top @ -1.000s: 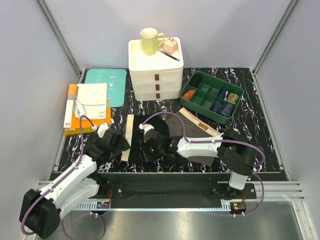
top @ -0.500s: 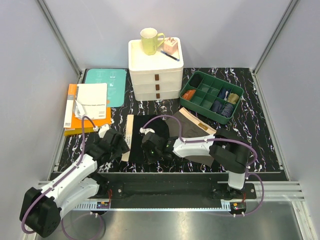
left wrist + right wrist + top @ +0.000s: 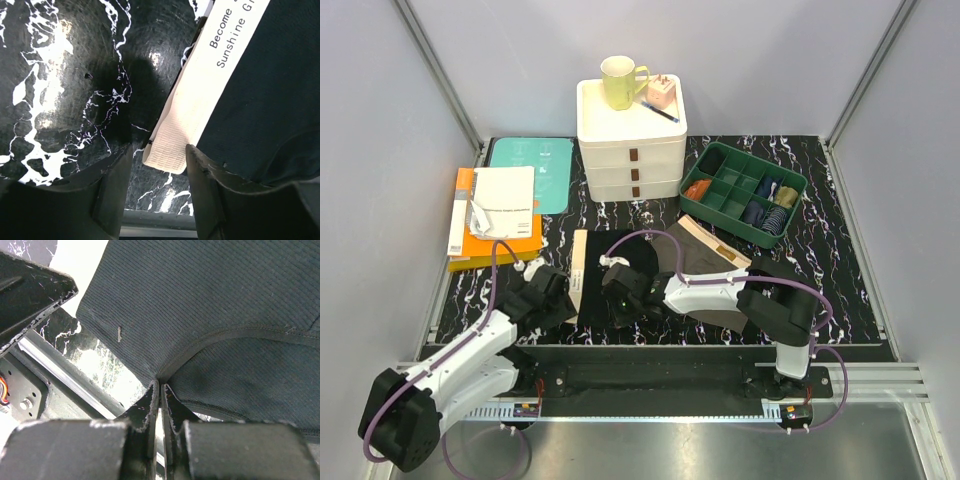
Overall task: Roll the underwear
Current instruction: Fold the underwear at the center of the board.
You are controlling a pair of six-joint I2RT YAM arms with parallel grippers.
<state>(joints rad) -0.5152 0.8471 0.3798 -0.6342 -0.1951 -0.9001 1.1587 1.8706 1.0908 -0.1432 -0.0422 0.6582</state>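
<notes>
**Black underwear, near edge: both grippers at the cloth.** The black underwear is lying flat on the marbled table. Its beige waistband is running straight away from the left gripper, tilted slightly to that gripper's right. The garment's dark body is spreading out to the right of the right-hand finger.

The left fingers are standing part-way apart, straddling the near end of the waistband. A strip of bare table is showing between the left finger and the band, so nothing is being gripped there yet.

The right gripper is sitting at the same near edge, further along toward the leg openings. Its fingers are drawn almost together on a small peak of black cloth, with the seamed hem curving away just beyond the tips.

The olive-brown underwear is lying beyond the right arm, partly under it and away from both sets of fingers.

The deciding relation is that both grippers are sharing the near border of one garment, the left on the waistband corner and the right on the hem. The garment's long axis is therefore running across from one gripper to the other. The coming move probably depends on the left fingers taking that corner, so that the whole edge can be turned over away from both grippers evenly.
</notes>
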